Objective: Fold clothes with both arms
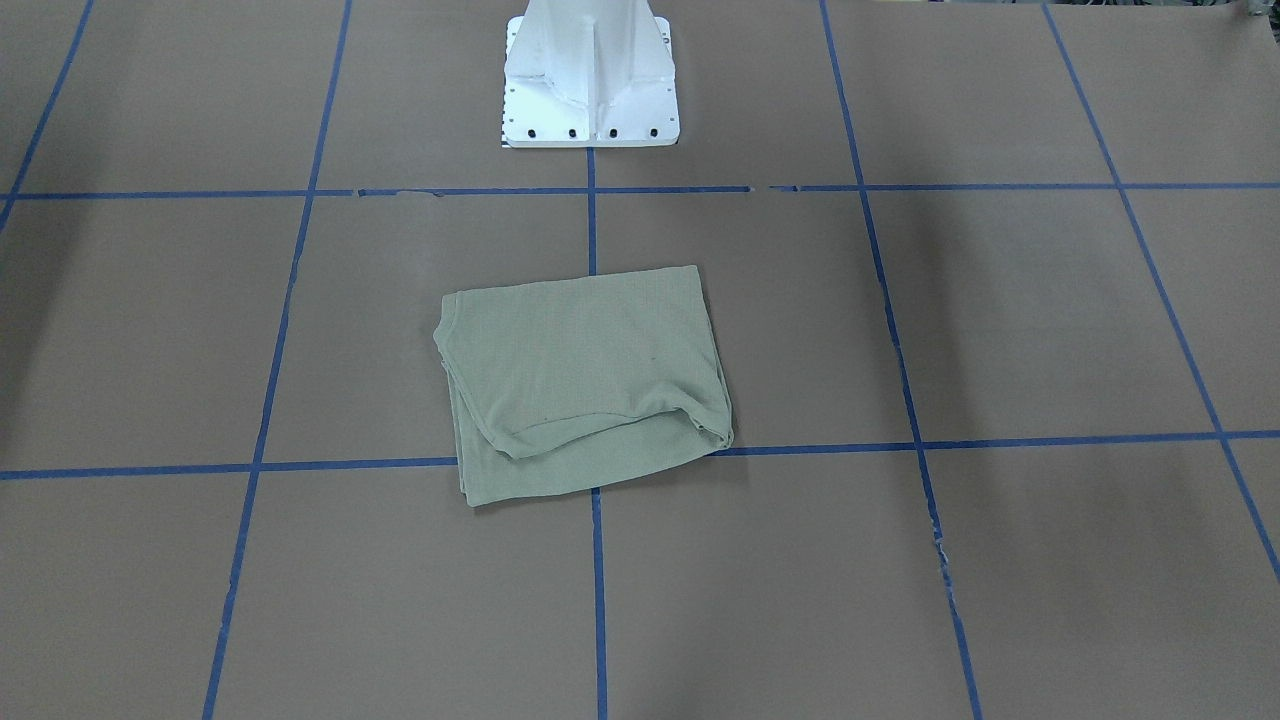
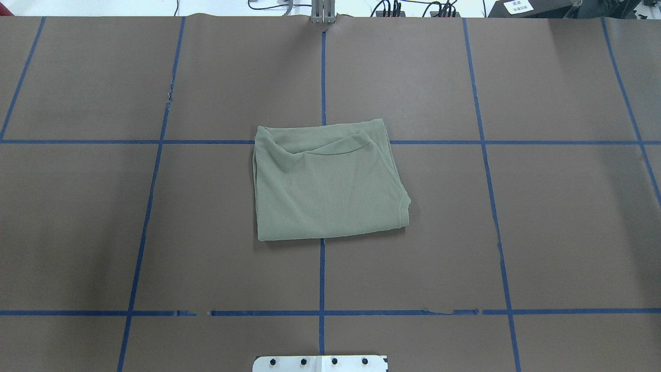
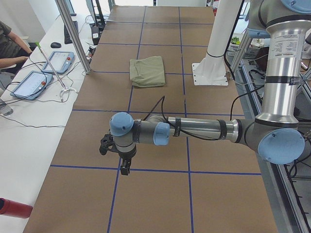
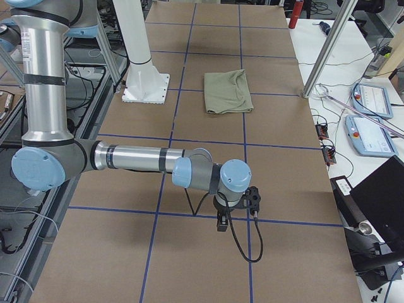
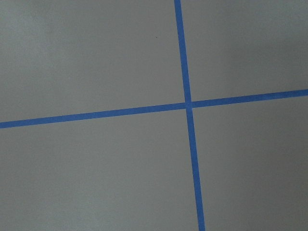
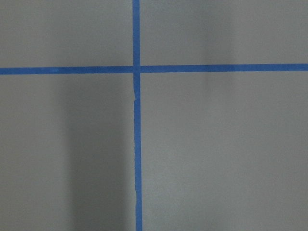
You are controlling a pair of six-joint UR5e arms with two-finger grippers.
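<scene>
The clothes are one pale sage-green shirt, folded into a rough rectangle and lying flat at the middle of the brown mat. It also shows far off in both side views. No gripper touches it. My left gripper hangs well above a blue tape crossing, well away from the shirt. My right gripper hangs well above a tape line at the opposite end. I cannot tell whether either is open or shut. Both wrist views show only bare mat and tape.
The white pedestal base stands just behind the shirt. Blue tape lines grid the mat. A side table holds teach pendants, and a person's arm rests there. Metal poles rise at the mat's edge. A red cylinder lies nearby.
</scene>
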